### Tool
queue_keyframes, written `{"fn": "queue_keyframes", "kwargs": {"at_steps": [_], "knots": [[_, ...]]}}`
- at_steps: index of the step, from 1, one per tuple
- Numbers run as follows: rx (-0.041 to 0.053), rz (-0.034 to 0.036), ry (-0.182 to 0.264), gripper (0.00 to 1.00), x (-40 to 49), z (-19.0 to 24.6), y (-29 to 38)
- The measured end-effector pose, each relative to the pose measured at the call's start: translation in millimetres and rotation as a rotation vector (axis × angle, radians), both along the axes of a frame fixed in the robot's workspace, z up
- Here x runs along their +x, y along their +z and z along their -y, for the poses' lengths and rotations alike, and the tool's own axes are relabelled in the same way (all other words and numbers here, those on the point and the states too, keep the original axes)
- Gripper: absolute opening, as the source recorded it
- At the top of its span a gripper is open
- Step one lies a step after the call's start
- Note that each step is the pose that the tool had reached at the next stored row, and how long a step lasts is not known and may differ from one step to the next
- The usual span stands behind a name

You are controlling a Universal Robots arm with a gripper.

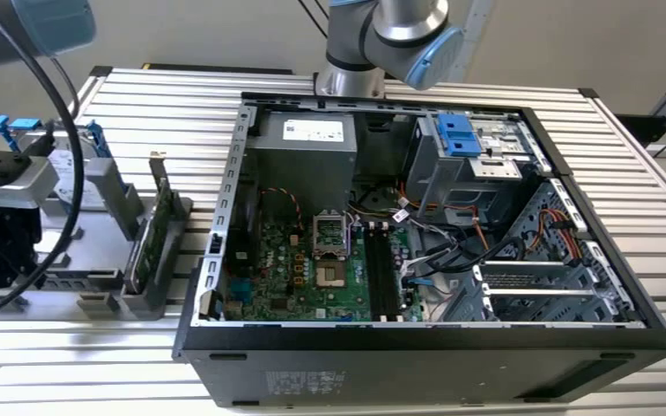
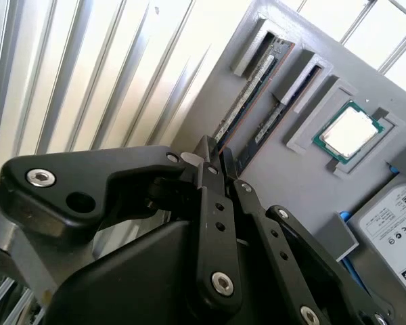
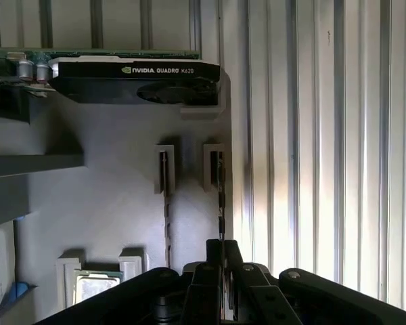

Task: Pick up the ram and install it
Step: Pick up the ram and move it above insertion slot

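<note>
The arm's wrist [image 1: 15, 182] hangs over a grey parts holder [image 1: 96, 282] at the exterior view's left, beside the open computer case [image 1: 426, 351], both on a slatted metal table [image 1: 634, 173]. In both wrist views the gripper [image 3: 222, 252] [image 2: 214, 152] is low over the holder with its dark fingers [image 3: 214, 261] drawn almost together. They sit on either side of the thin top edge of the ram [image 3: 220, 203] [image 2: 247, 100]. The stick seems to be pinched between them, though the contact itself is hidden behind the fingertips. The ram stands on edge in its slot, the one nearest the holder's border, just beside the bare table slats. A second memory stick [image 3: 164, 196] [image 2: 271, 122] stands parallel in the next slot, near but apart from the ram. Past it lies a processor [image 2: 348, 132] flat in a square recess, with a hard drive [image 2: 396, 227] further along. A graphics card [image 3: 135, 78] stands at the far end of the holder from the gripper. In the case, the green motherboard [image 1: 292, 273] lies flat, with long black memory slots [image 1: 385, 273] at its right in the exterior view.
</note>
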State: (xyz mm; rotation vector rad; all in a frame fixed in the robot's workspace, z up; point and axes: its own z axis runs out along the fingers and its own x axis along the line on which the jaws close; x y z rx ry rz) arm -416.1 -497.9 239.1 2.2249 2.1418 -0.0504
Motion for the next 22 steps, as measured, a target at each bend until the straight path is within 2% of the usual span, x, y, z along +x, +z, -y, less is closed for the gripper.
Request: {"fn": "queue_keyframes", "kwargs": {"at_steps": [10,22], "knots": [[0.0001,0.0001,0.000,0.00,0.1,0.1,12.6],[0.0001,0.0001,0.000,0.00,0.1,0.0,24.6]]}}
